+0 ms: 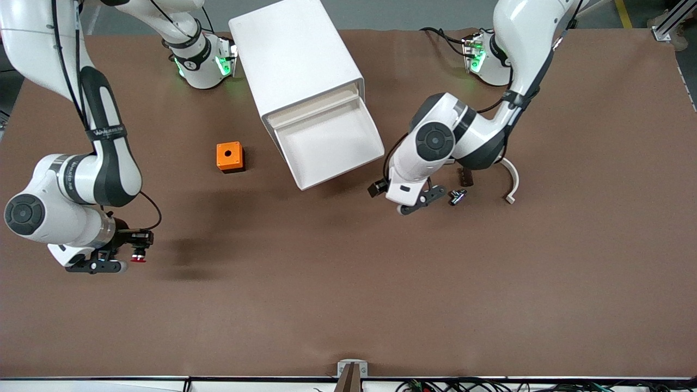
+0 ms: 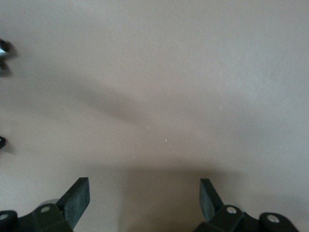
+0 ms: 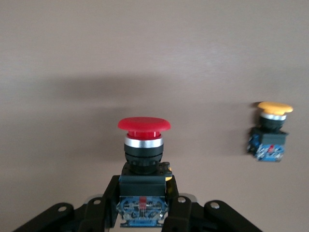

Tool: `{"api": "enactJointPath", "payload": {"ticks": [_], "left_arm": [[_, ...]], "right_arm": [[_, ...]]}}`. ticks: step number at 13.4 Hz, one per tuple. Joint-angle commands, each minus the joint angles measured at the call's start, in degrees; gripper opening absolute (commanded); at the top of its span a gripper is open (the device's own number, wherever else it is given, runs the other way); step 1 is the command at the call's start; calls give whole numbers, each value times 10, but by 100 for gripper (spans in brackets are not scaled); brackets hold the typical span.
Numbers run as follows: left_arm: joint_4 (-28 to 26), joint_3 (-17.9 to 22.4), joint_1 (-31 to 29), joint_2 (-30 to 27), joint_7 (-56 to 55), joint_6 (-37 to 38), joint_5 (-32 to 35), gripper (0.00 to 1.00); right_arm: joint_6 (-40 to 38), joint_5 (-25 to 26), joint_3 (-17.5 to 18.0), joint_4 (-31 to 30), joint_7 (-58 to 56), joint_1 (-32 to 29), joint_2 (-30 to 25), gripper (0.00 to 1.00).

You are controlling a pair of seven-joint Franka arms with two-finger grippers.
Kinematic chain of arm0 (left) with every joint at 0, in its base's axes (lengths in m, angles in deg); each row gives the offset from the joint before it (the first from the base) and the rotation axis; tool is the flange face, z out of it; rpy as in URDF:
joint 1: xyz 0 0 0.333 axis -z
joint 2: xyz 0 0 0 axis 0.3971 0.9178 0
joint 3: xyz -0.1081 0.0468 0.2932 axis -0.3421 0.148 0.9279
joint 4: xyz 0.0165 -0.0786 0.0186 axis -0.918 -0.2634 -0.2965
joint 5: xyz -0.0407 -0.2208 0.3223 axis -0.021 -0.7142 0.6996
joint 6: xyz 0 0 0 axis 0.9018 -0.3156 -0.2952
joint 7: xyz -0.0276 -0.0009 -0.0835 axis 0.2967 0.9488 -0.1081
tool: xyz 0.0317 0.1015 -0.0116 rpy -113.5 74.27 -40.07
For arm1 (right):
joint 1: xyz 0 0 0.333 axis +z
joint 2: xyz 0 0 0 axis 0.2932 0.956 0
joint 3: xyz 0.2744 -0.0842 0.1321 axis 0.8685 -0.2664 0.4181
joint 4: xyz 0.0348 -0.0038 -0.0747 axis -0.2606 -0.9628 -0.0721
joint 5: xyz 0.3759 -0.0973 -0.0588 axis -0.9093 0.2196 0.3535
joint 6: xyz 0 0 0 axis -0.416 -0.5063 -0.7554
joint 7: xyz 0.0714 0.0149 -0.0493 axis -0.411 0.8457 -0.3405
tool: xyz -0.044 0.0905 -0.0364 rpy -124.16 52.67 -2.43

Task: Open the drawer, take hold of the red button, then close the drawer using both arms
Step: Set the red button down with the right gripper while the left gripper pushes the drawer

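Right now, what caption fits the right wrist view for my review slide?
Right gripper shut on the red-capped button above the brown table; a yellow-capped button sits apart on it.

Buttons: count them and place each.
2. The red button is in the right claw, above the table; the yellow button stands on the table, shown only in the right wrist view. More may be hidden.

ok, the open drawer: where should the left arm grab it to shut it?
On the drawer, take the front wall, nearest the front camera. It sticks out of the cabinet, empty, rim exposed: come from above, one of the fingers inside the wall, one outside. The left gripper is open over the table beside it; the right gripper is shut on the button.
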Motion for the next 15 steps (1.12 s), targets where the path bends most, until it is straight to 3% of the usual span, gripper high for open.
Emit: {"api": "enactJointPath", "payload": {"ticks": [1, 7, 15], "left_arm": [[-5, -2, 0, 14, 86, -3, -11, 100], [-14, -43, -6, 10, 92, 3, -48, 100], [-43, -95, -7, 4, 83, 3, -96, 100]], "right_arm": [[29, 7, 13, 3, -19, -33, 22, 0], [87, 4, 13, 3, -68, -70, 63, 0], [112, 1, 13, -26, -68, -75, 67, 0]]}}
